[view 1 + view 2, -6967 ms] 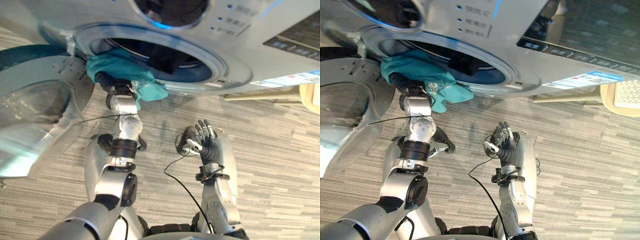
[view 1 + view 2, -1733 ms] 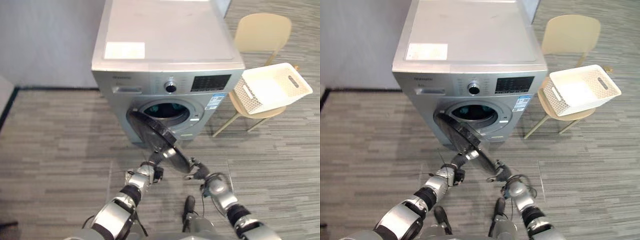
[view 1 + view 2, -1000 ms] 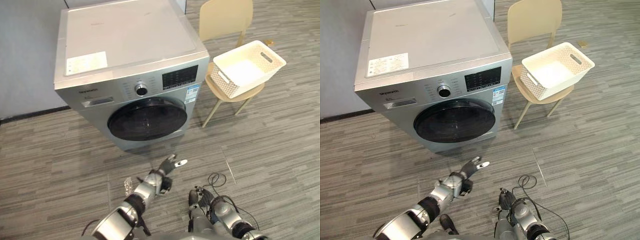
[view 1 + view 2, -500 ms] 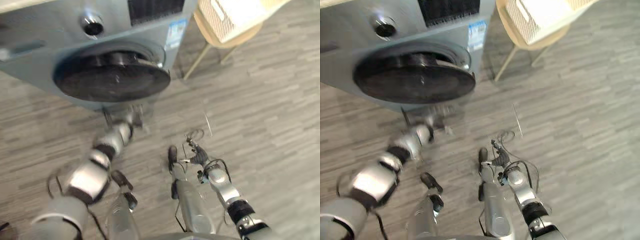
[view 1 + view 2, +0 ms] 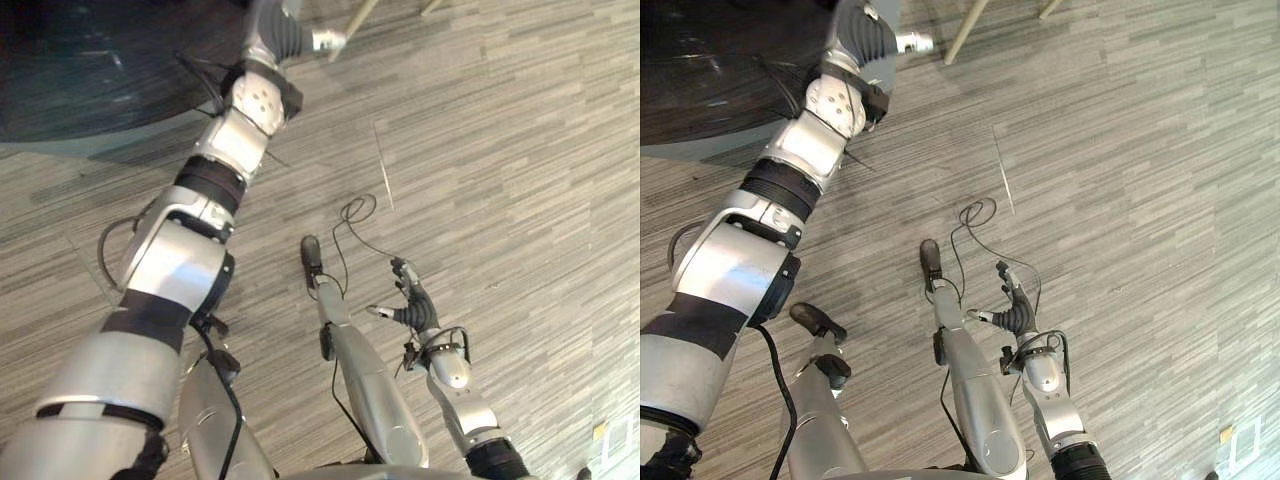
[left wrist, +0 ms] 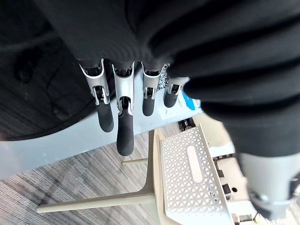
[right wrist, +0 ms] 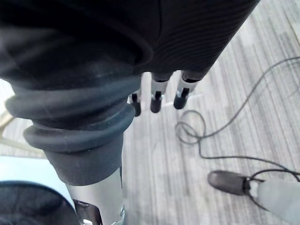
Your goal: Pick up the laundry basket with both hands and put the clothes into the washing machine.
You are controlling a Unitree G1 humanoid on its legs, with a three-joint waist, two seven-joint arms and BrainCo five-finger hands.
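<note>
The floor [image 5: 520, 150] is grey wood-grain planking laid in long narrow strips, and it runs across the whole near and right part of the room. At the far left stands the silver-fronted washing machine [image 6: 56, 145], its round dark glass door [image 5: 90, 60] lying flush with the front.

The left hand [image 5: 283, 35] is raised far ahead at the right edge of that door. Its fingers [image 6: 124, 126] are straight and released, side by side, pointing past the door's rim. Whether they touch the machine cannot be told.

Just right of the machine is a beige chair with slim angled legs [image 6: 149, 164]. The white perforated plastic laundry basket [image 6: 187, 180] sits on the chair, well apart from both hands.

The right hand [image 5: 412, 308] hangs low at the near right over the planks, its fingers loosely spread and relaxed.
</note>
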